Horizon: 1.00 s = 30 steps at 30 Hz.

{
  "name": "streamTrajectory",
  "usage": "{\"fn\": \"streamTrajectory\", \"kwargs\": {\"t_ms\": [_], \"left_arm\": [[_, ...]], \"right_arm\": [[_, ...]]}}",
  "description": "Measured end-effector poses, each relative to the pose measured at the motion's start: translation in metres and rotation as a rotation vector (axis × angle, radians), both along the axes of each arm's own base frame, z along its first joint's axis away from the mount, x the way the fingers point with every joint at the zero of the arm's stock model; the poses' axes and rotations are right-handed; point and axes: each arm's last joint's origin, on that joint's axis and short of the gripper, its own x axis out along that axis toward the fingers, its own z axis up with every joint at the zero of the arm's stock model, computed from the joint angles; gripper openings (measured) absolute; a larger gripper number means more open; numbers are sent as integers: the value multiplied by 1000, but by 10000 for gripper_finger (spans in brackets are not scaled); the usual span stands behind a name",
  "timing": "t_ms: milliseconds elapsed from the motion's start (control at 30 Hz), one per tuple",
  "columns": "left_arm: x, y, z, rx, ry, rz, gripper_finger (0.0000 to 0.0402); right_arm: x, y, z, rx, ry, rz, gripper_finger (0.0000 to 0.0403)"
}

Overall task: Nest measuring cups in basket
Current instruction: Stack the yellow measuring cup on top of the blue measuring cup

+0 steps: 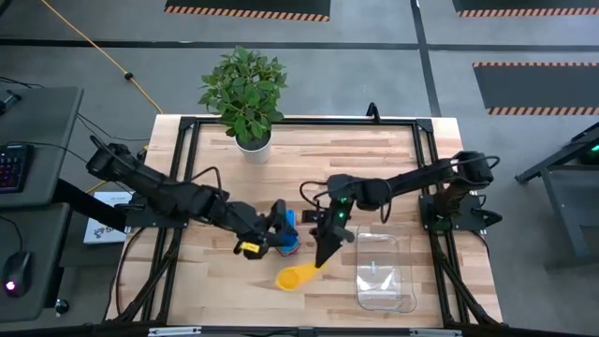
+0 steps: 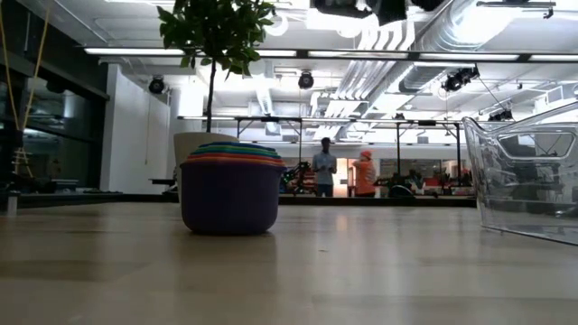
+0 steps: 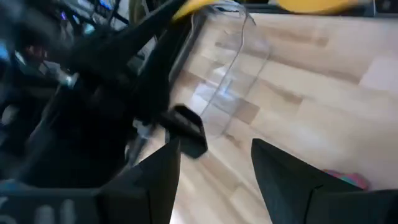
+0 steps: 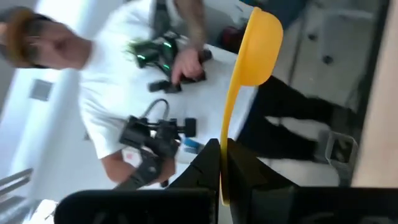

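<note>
The measuring cups (image 1: 286, 242) are seen mostly as one nested stack on the pale wood-plank bench (image 1: 309, 150), left of centre; in the low view the stack (image 2: 230, 192) shows a rounded dark blue outer bowl with thin coloured rims layered above it. The bench is framed by black metal rails, with grey floor around it and a desk at the far left. A leafy plant in a white pot (image 1: 254, 143) stands at the bench's far edge. The left claw (image 1: 273, 231) is held well above the stack, its dark fingers spread and nothing between them. The right claw (image 1: 326, 254) is clamped on the flat handle of a smooth yellow cup (image 1: 295, 276), which hangs tilted above the wood between stack and basket. The basket (image 1: 384, 271), clear glossy plastic with rounded corners, sits at the right. Beyond the bench, a bright hall with ceiling ducts and two distant people (image 2: 343, 171) is visible.
</note>
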Motion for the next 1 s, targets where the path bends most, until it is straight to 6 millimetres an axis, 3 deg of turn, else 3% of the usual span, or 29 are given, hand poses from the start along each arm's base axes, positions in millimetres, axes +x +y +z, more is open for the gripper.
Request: {"fn": "streamTrajectory", "kwargs": {"t_ms": [133,367,800,1000], "left_arm": [[1,-7,5,159,-101,-48,189],[1,-17,23,332,-304,-2,189],[-7,-37,30,298,-380,-103,187],[-7,-38,28,269,-369,-139,128]], "right_arm": [[6,-6,8,59,-79,-17,0],[9,-23,11,93,-64,-64,0],[8,-37,22,141,-113,-76,0],[8,-38,22,148,-95,-79,0]]}}
